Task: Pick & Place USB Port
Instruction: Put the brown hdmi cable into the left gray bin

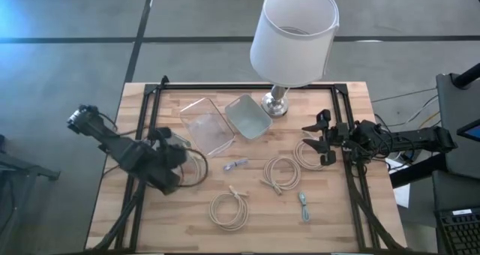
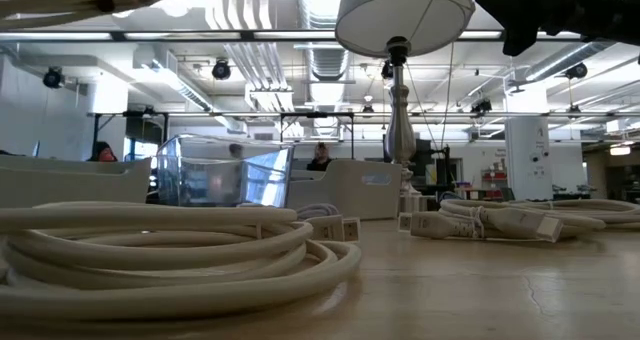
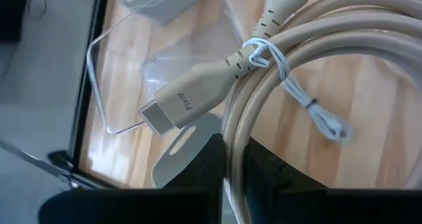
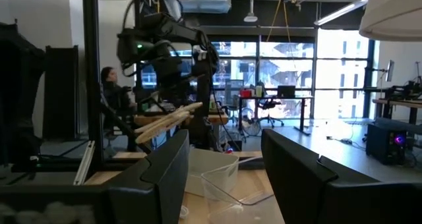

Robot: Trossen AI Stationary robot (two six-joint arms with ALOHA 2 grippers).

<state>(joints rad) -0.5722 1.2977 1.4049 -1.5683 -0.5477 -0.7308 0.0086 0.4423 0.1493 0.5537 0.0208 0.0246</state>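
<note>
Left gripper (image 1: pixel 182 159) pinches a coiled beige cable (image 3: pixel 283 72) above the table's (image 1: pixel 352 232) left side.

The cable is a tied loop with a flat beige plug stamped with small lettering. In the overhead view the gripper hides much of it. The left arm reaches in from the left, just beside a clear bin (image 1: pixel 206 126). A grey bin (image 1: pixel 248 116) and lamp (image 1: pixel 292 37) stand farther back. More coils (image 1: pixel 229 208) lie mid-table. The right gripper (image 1: pixel 321 141) hovers at the right edge, fingers spread, empty.
</note>
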